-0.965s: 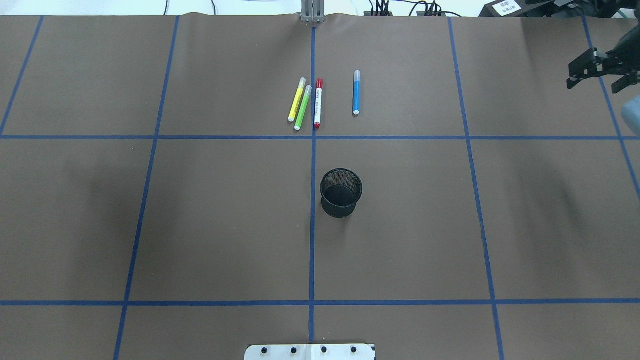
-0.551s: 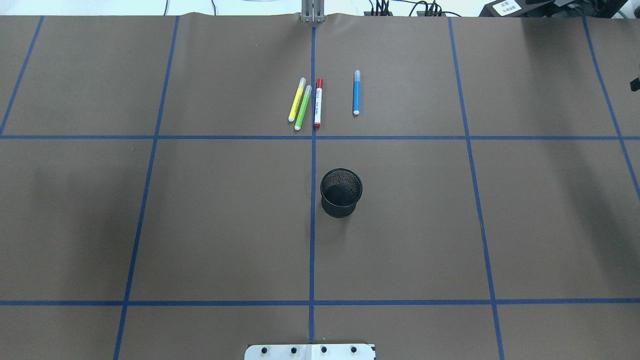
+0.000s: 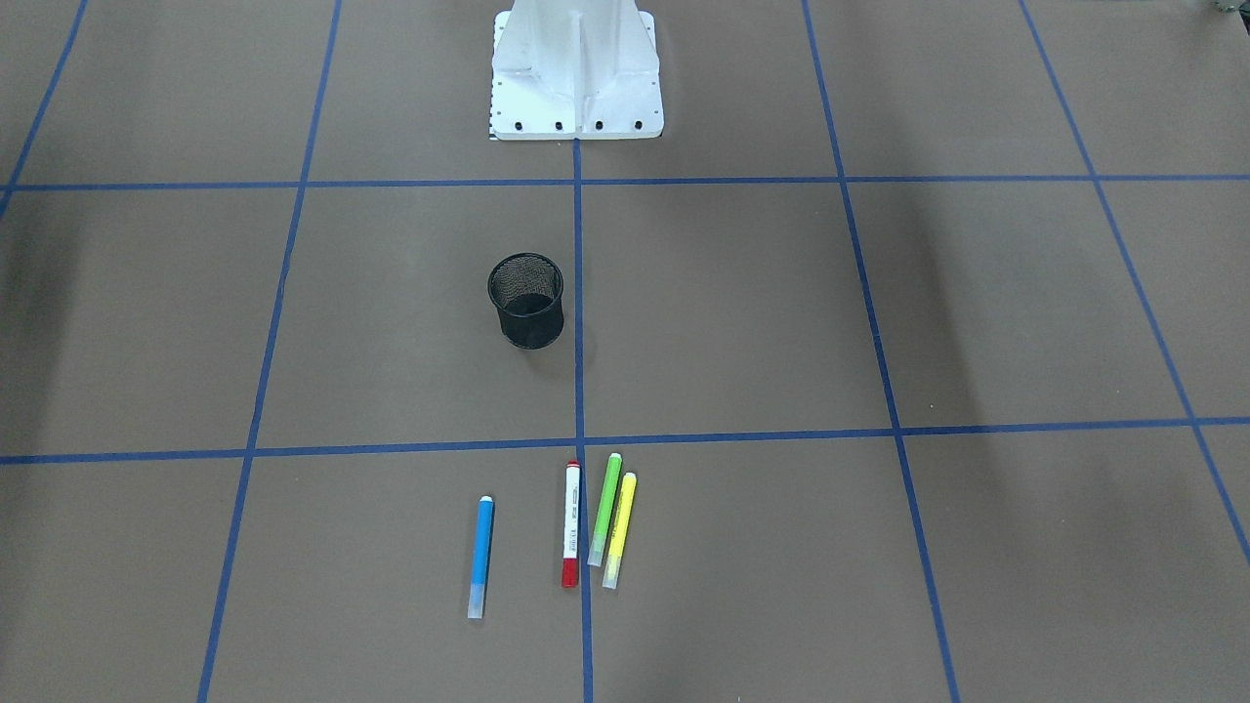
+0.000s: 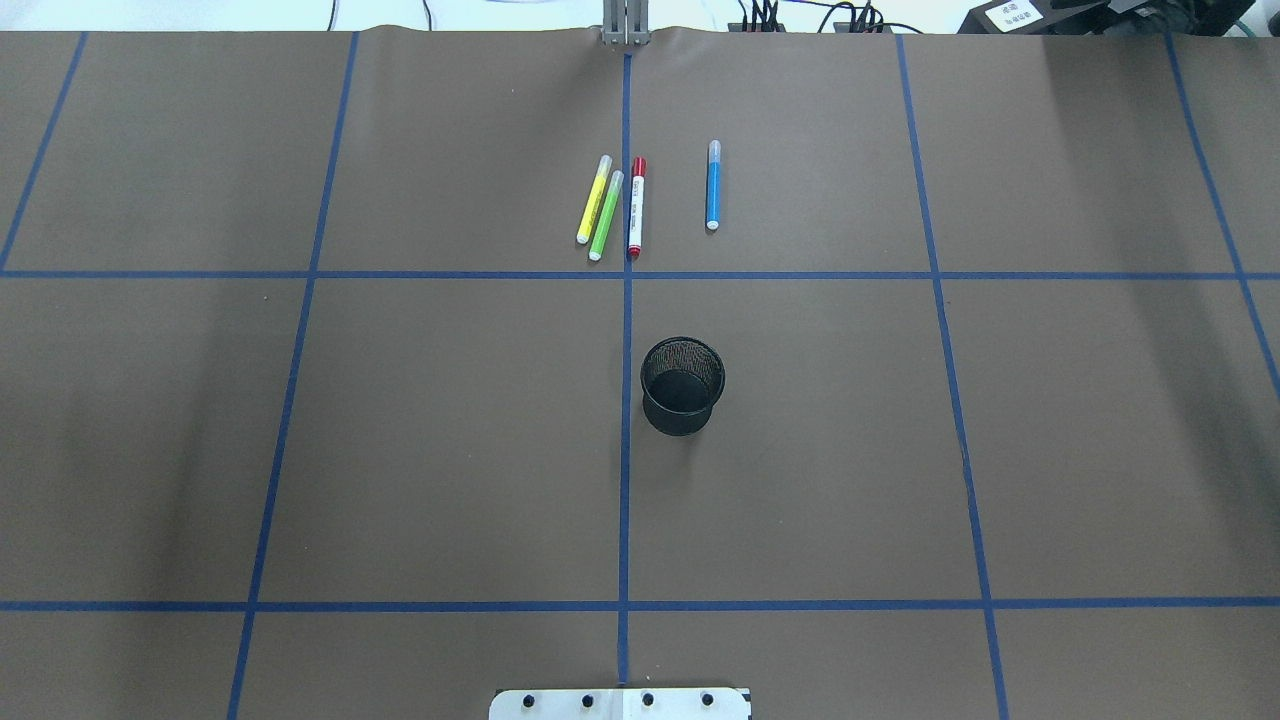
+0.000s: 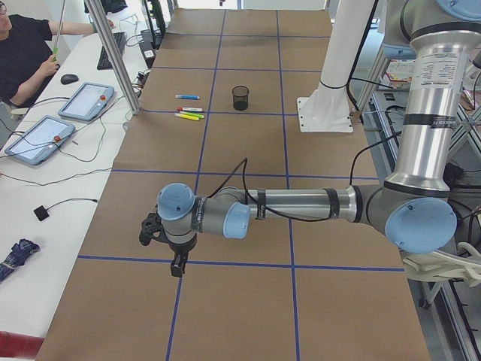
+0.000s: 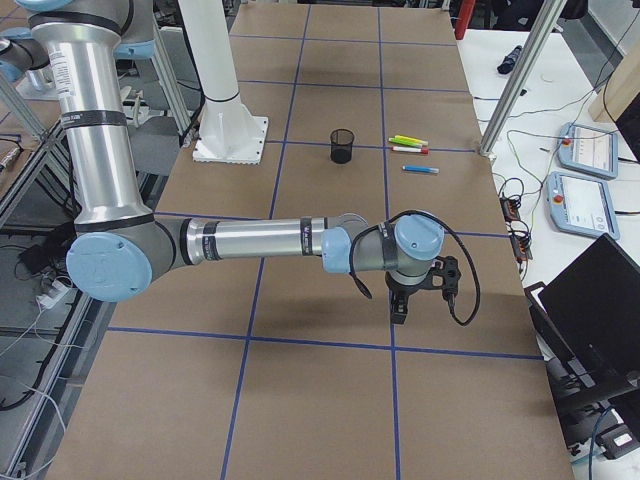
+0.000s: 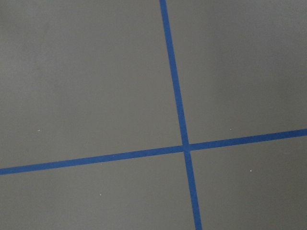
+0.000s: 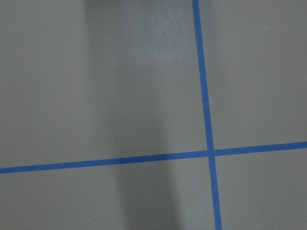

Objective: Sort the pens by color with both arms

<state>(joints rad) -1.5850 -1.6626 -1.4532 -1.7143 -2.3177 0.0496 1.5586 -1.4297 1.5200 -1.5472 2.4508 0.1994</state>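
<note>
Yellow pen (image 4: 593, 199), green pen (image 4: 606, 215) & red-capped white pen (image 4: 636, 208) lie side by side, upper centre of overhead view; blue pen (image 4: 713, 185) sits apart to their right. Black mesh cup (image 4: 682, 385) mid-frame. Left gripper (image 5: 174, 263) & right gripper (image 6: 422, 298) show in side views only: both open, holding nothing.

the overhead camera is looking forward and down from behind the white base (image 4: 620, 704); the front one is facing that base from across the table (image 3: 977, 322), and both are sharing the pens (image 4: 636, 205) and black cup (image 4: 682, 385). side cameras are looking along the table from either end. wrist cameras are staring straight down, close, at tape crossings (image 7: 185, 147).
</note>
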